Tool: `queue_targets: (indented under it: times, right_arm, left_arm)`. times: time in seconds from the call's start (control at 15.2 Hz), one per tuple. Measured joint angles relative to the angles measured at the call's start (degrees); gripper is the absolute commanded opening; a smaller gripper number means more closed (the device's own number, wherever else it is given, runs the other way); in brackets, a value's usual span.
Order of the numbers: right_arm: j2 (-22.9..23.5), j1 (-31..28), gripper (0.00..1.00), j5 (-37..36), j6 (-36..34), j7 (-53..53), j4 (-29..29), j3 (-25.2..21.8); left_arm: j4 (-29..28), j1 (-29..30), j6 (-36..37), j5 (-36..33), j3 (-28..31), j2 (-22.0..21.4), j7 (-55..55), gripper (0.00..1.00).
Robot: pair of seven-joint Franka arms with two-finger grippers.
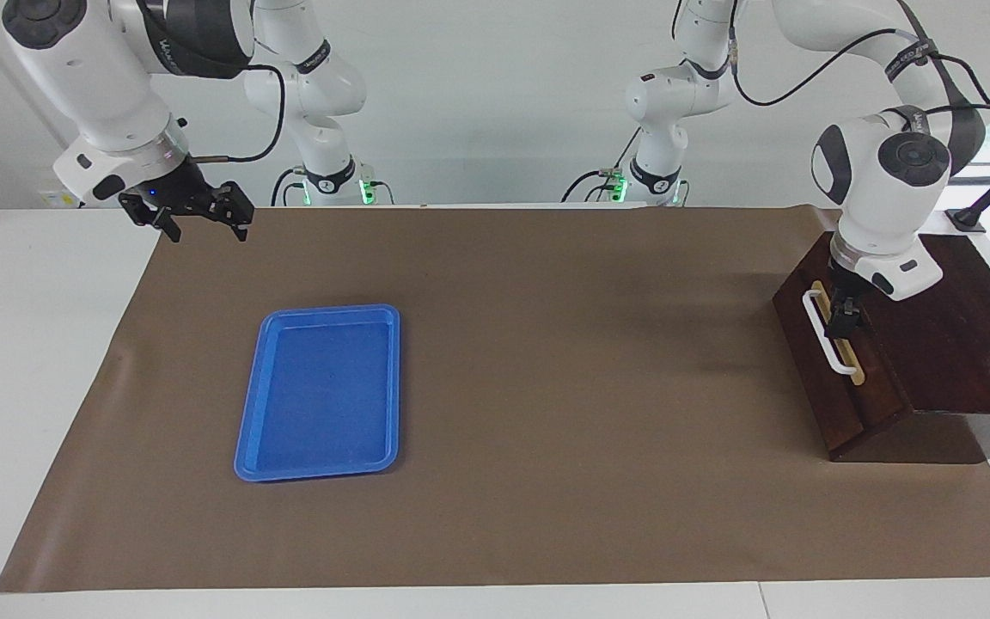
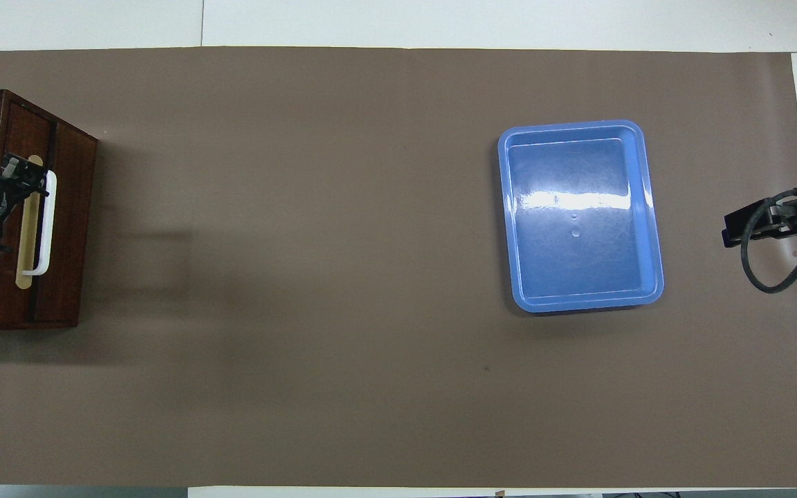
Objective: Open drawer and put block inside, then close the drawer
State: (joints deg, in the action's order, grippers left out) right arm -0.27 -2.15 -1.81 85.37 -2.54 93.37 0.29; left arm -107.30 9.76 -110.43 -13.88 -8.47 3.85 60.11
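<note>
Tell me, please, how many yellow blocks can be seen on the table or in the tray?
0. No block shows in the blue tray, on the brown mat, or in either gripper. One may be hidden inside the shut drawer.

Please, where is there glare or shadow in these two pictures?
Overhead view: a white band of glare lies across the blue tray, and a soft shadow falls on the brown cover beside the drawer. Facing view: the tray shows no glare; a faint shadow lies beside the drawer, at the left gripper.
</note>
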Motion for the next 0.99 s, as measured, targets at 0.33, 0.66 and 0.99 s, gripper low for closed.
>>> queue_targets:
  times: [0.33,0.66,0.99]
  right_arm:
    - [0.00,0.00,1.00,0.00,0.00,0.00,-0.07,0.00]
    - [0.00,0.00,1.00,0.00,0.00,0.00,-0.13,-0.01]
    - [-0.01,0.03,1.00,0.00,0.00,0.00,-0.30,0.14]
  left_arm:
    - [12.83,-1.45,21.88,11.33,-1.55,-4.89,-30.56,1.00]
    - [14.94,-4.26,26.51,13.57,-1.44,-3.46,-45.28,1.00]
    - [18.75,-6.58,27.38,13.87,1.04,-0.18,-48.44,1.00]
